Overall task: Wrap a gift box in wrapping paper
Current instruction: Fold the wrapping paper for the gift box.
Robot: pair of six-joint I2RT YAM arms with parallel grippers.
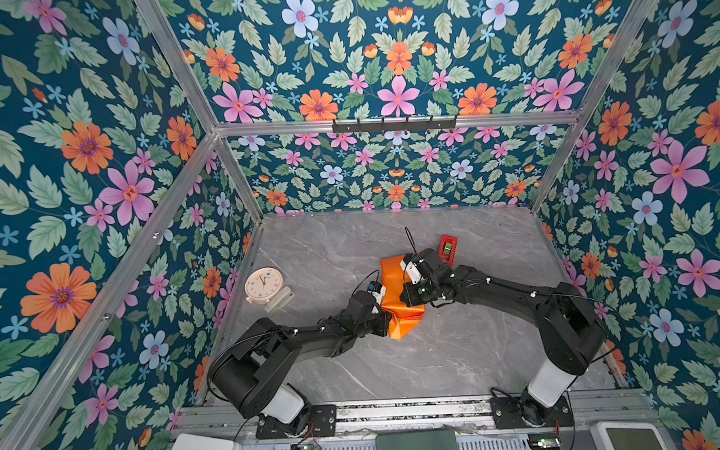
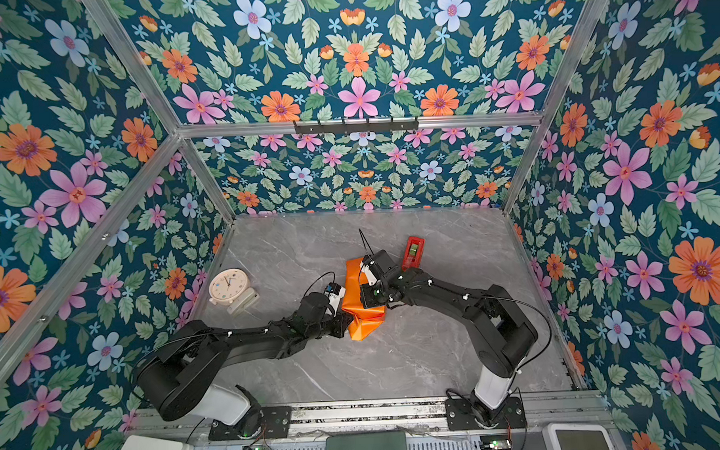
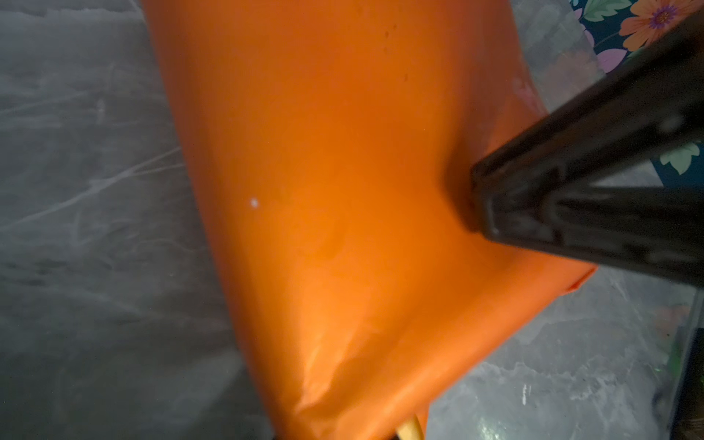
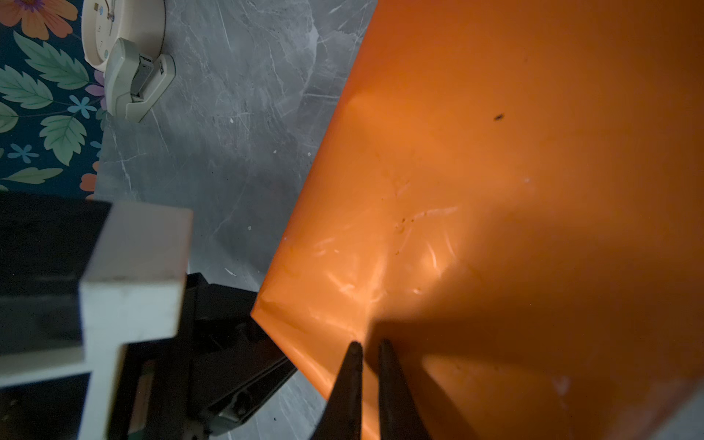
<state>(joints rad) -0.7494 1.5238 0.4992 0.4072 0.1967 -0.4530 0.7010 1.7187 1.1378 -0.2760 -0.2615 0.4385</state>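
Your right gripper (image 4: 369, 344) has its black fingers closed almost together, with the tips pressing on the glossy orange sheet of wrapping paper (image 1: 391, 278). Your left gripper (image 1: 387, 320) is clamped on the sheet's crumpled edge, its fingers hidden. The paper sits mid-way across the grey marble table (image 1: 437, 355), just beside the narrow red spirit level (image 1: 447, 247).

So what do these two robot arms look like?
The left arm and right arm are chunky matte-black jointed segments on white bases, with thin black cables clipped along them by white ties. Each wrist carries a white block. The left gripper and right gripper each have two slim, tapered black fingers.
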